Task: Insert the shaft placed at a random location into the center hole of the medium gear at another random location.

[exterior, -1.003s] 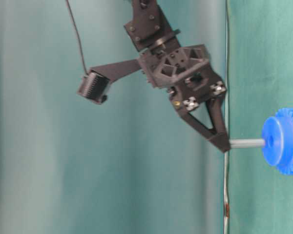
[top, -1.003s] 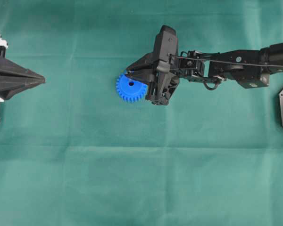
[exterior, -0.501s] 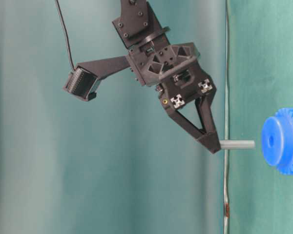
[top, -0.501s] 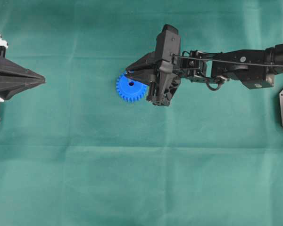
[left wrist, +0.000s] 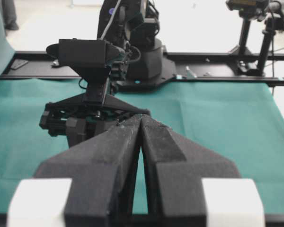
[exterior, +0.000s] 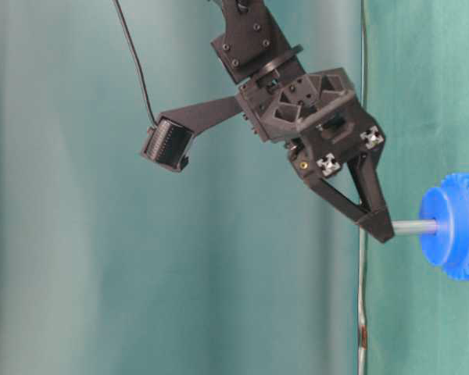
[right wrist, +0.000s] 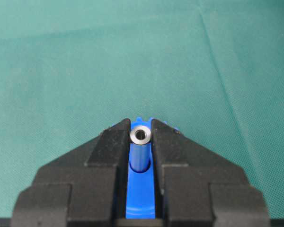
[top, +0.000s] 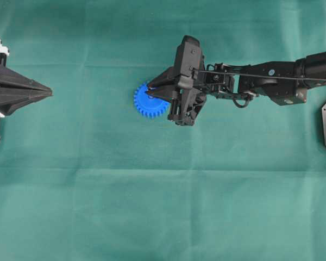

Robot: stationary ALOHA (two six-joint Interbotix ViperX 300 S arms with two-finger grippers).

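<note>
The right claw [exterior: 383, 230] pinches a smooth, silvery metal shaft [exterior: 414, 227], its tip at the toothed blue plastic gear [exterior: 453, 226]'s hub. Far from the gear on the green cloth surface [top: 152, 206], the left claw [top: 46, 93] is pressed together.

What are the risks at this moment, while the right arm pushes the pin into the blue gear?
1. The right gripper holds the shaft only by its far end, at the tips of the jaws, so it may tilt or slip under pressure.
2. The shaft's other end meets the medium gear at its hub; if it is a little off centre, it may jam.
3. The gear lies loose on the green cloth, so a sideways push could slide it away.
</note>
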